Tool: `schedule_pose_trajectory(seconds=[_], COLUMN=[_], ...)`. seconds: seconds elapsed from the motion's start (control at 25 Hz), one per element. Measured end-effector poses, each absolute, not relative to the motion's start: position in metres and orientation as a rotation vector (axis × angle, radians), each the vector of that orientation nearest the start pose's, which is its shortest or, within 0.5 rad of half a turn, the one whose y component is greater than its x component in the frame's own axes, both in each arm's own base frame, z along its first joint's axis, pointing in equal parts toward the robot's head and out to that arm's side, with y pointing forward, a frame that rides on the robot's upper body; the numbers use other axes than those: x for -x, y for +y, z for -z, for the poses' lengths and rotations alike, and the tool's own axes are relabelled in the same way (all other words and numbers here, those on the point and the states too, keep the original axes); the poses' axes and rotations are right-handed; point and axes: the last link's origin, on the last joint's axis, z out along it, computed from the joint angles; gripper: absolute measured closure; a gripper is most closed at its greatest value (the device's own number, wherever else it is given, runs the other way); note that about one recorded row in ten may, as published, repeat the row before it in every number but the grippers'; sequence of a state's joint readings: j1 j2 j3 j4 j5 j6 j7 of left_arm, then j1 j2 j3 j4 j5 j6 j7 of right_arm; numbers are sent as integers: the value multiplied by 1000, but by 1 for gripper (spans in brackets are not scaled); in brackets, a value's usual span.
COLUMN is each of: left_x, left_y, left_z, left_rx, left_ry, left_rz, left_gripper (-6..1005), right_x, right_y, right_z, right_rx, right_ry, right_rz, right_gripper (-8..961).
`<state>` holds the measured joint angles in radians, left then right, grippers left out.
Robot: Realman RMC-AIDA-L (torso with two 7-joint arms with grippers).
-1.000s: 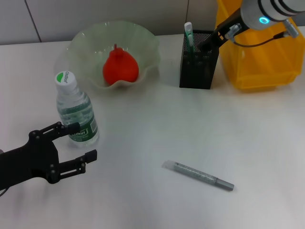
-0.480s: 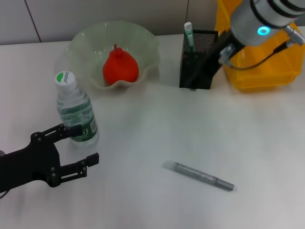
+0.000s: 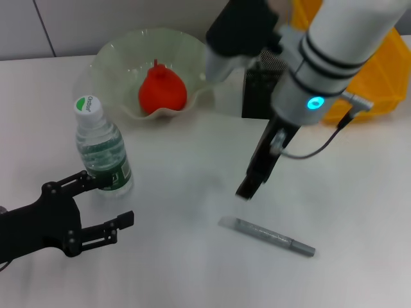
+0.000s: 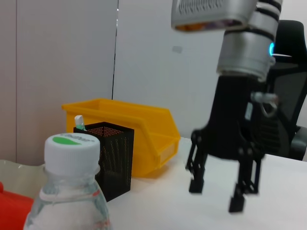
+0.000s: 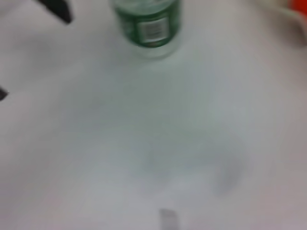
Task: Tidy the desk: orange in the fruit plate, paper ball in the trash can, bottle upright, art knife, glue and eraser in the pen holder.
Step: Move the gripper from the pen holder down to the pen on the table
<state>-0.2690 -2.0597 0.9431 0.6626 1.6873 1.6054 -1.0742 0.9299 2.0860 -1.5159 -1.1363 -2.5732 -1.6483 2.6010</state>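
Now: pick up grey stick | right end effector (image 3: 249, 187) spread apart, empty, above slim grey-silver stick (image 3: 268, 236) lying on white bench (image 3: 192, 269) | left end effector (image 3: 96, 202) released beside upright bottle (image 3: 103, 151) | next: descend, close.

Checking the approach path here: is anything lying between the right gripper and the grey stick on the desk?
Nothing visible does. The right gripper hangs open over bare desk just above and to the left of the grey stick. The bottle stands upright far off to the left, by the left gripper.
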Motion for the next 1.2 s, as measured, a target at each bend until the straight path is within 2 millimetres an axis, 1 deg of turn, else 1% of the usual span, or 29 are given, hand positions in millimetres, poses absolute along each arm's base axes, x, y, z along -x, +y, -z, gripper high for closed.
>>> schedule_pose_trajectory(seconds=[0.2, 0.28, 0.32, 0.36, 0.48, 0.72, 0.84, 1.2], left_x=[295, 296, 296, 296, 297, 299, 299, 300], left_y=[262, 261, 261, 261, 259, 257, 257, 257], left_z=[4, 5, 5, 5, 5, 7, 7, 7], left_rx=[2674, 2674, 2674, 2674, 2672, 2671, 2669, 2667], left_ry=[-392, -397, -398, -399, -403, -411, -412, -413], left_rz=[812, 814, 814, 814, 813, 815, 813, 810], left_gripper=[184, 184, 184, 184, 185, 184, 185, 184], right_x=[-102, -102, -102, -103, -106, -109, -113, -118], right_y=[355, 350, 350, 347, 345, 343, 343, 344], right_z=[67, 80, 80, 86, 92, 98, 105, 108], right_rx=[2811, 2790, 2790, 2772, 2746, 2749, 2750, 2734], right_ry=[645, 642, 642, 637, 643, 684, 718, 747], right_rz=[800, 848, 848, 887, 926, 929, 941, 957], right_gripper=[249, 251, 252, 252, 255, 260, 262, 269])
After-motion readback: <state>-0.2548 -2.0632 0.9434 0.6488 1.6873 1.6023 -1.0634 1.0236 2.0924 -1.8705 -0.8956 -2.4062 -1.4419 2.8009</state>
